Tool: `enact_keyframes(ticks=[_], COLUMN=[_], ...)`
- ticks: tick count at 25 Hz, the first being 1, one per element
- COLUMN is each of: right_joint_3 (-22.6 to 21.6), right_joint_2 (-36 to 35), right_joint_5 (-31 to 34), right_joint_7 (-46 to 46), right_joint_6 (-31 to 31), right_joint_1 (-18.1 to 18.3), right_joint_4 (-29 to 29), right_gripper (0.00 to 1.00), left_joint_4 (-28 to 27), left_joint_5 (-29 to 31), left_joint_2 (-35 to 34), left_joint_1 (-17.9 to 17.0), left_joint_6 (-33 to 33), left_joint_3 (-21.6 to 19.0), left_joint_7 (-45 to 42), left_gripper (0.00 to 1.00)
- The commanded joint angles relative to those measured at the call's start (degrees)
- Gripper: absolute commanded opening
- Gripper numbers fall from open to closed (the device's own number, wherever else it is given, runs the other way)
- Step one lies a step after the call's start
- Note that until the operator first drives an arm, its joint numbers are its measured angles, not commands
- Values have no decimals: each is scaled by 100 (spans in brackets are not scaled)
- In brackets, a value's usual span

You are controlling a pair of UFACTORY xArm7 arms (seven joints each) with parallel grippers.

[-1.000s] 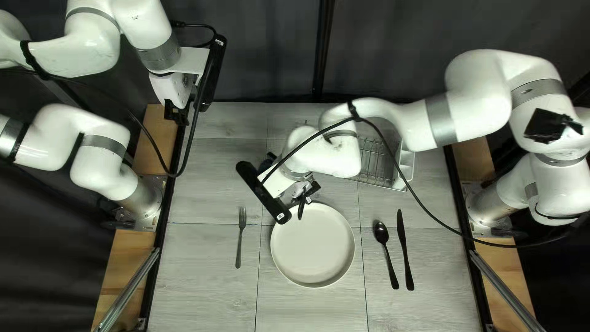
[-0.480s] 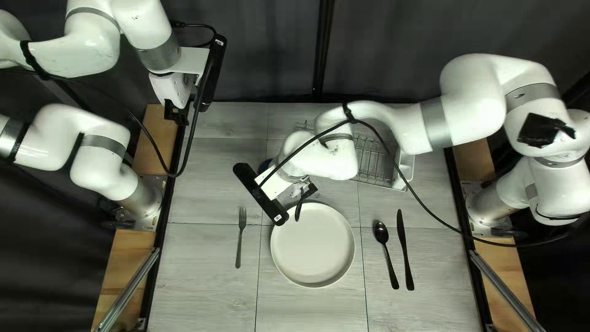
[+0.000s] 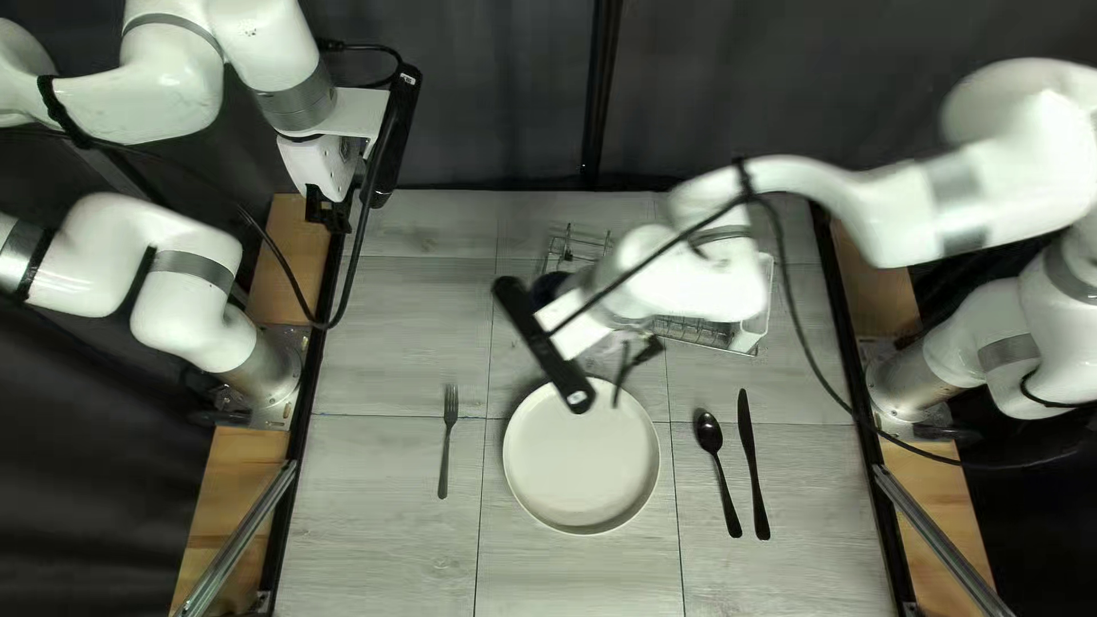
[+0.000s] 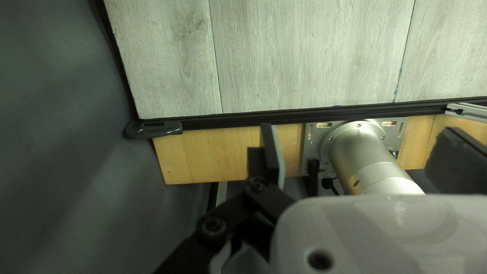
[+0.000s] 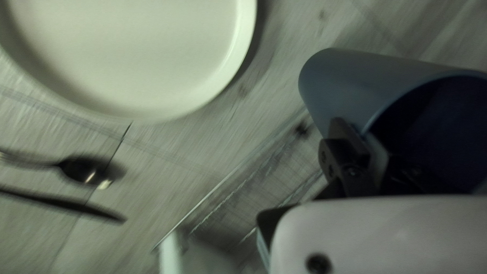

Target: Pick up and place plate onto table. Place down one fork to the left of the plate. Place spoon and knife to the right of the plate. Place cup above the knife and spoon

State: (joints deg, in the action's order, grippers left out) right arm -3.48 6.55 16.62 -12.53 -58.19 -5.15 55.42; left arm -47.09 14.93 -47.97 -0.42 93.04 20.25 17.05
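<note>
The table [image 3: 377, 537] is holding a nearly finished place setting, and the right arm [image 3: 1017, 171] is reaching over its far half, partly hiding the wire rack [image 3: 699, 333], while the left arm [image 3: 171, 86] is hanging back at the far corner on its own side. The plate [image 3: 581, 463] is lying flat mid-table, needing nothing more. The cup [image 5: 355, 78] is hanging tilted off the table, beyond the plate's far side, and the right gripper [image 5: 374, 147] is clamping its wall, one finger sitting outside and the other reaching into the mouth. The left gripper [image 3: 328, 211] is holding nothing, its fingers standing apart. The knife [image 3: 753, 469] and the spoon [image 3: 722, 474] are lying side by side at the plate's right in the top left view, the spoon nearer, and the fork [image 3: 447, 440] is lying at its left. So the cup placement is seemingly the one step remaining. The next move is calling for bringing the cup above the spoon's bowl and the knife's tip, turning it upright, lowering it until its base is resting squarely, then releasing; tipping or nudging the cutlery is looking like the main risk.
</note>
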Motion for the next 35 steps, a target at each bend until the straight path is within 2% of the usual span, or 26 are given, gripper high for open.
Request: enact_keyframes(ticks=[1,11,28,29,30,35], right_joint_3=[-201,-213,-18,9,19,18], right_joint_2=[628,685,568,578,586,1125], right_joint_5=[-22,-138,-271,-295,-309,-340], right_joint_7=[515,754,651,615,602,580], right_joint_6=[-13,520,1056,1081,1077,687], right_joint_1=[-131,-161,-59,-48,-45,-50], right_joint_4=[-834,-1513,-1926,-1954,-1954,-1973], right_gripper=[0,0,0,82,100,100], left_joint_4=[0,0,0,0,0,0], left_joint_5=[0,0,0,0,0,0], left_joint_2=[0,0,0,0,0,0], left_joint_1=[0,0,0,0,0,0], left_joint_6=[0,0,0,0,0,0], left_joint_3=[0,0,0,0,0,0], left_joint_7=[0,0,0,0,0,0], left_gripper=[100,100,100,100,100,100])
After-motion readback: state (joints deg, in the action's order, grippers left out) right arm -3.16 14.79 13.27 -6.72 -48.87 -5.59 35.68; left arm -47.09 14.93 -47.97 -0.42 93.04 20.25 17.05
